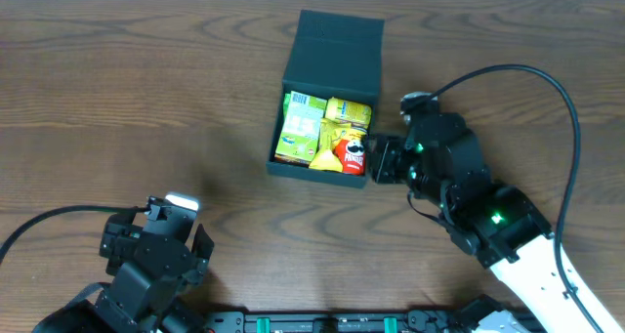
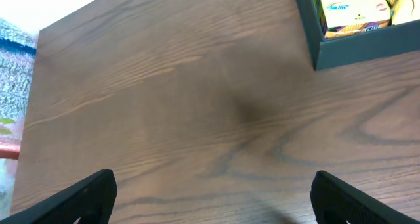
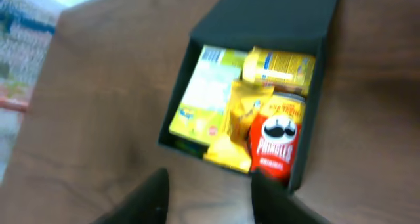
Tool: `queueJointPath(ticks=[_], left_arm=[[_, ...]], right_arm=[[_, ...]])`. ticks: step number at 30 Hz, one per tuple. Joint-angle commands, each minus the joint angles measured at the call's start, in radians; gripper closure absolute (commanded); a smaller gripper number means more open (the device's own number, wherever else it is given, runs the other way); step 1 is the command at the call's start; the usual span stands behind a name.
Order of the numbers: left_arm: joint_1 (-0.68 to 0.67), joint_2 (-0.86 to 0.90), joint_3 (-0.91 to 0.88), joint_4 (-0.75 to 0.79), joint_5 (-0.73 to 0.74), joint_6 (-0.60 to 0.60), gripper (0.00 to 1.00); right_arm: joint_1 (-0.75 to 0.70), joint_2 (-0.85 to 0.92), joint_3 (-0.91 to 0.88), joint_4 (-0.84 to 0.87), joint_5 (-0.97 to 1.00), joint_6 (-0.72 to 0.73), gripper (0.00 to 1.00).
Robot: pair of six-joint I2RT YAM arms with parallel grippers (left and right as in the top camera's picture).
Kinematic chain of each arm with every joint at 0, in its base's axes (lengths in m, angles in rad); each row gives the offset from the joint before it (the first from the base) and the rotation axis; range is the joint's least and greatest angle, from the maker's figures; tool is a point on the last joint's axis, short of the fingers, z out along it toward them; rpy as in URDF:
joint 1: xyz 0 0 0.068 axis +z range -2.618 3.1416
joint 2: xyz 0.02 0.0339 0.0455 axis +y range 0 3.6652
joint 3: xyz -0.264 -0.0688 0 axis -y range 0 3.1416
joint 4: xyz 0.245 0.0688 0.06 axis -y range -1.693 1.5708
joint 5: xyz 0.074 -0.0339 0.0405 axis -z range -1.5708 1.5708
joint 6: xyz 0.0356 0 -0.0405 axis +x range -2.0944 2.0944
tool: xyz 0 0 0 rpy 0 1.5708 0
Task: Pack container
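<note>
Brown wood-grain table (image 1: 117, 99) lies under the left gripper (image 2: 213, 184) at the near-left. Its jaws are spread wide with nothing between the fingers (image 2: 92, 191), and it is well apart from the work.

Further in, the right gripper (image 1: 375, 161) sits just beside the near-right corner of the container (image 1: 317, 172). Its jaws are parted and empty, though the wrist view is blurred.

The container sits at mid-table, toward the far edge. It holds a light-green carton (image 1: 301, 128) on the left, a yellow pouch (image 1: 330, 143) in the middle, a red Pringles can (image 1: 354, 155) at the near-right and a yellow packet (image 1: 349, 111) behind the can. Beyond these, the lid (image 1: 337, 55) is folded back on the far side.

The box looks full, so the step in hand is probably closing it. That calls for the right arm to rise clear of the can and reach over to the flap's far free edge. It should catch that edge lightly and swing it toward the near wall in an arc about the hinge. Whether the can stands above the rim cannot be told, so the flap should come down slowly. The left arm could steady the near-left wall against sliding.
</note>
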Motion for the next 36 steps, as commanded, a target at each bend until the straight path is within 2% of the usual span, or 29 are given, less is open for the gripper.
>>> queueJointPath(ticks=[1,3,4,14,31,36], left_arm=[[-0.002,-0.003,0.011,-0.001,-0.019,0.014,0.05],[-0.002,-0.003,0.011,-0.001,-0.019,0.014,0.05],[-0.002,-0.003,0.011,-0.001,-0.019,0.014,0.05],[-0.002,-0.003,0.011,-0.001,-0.019,0.014,0.05],[-0.002,-0.003,0.011,-0.001,-0.019,0.014,0.05],[-0.002,-0.003,0.011,-0.001,-0.019,0.014,0.05]], right_arm=[[0.008,0.051,0.016,0.034,0.094,0.104,0.82],[0.008,0.099,0.016,0.076,0.095,0.135,0.96],[0.008,0.126,0.016,0.091,0.094,0.158,0.98],[0.011,0.329,0.016,0.135,0.094,0.240,0.98],[0.036,0.561,0.016,0.306,-0.026,0.243,0.99],[0.037,0.601,0.015,0.301,-0.039,0.243,0.99]])
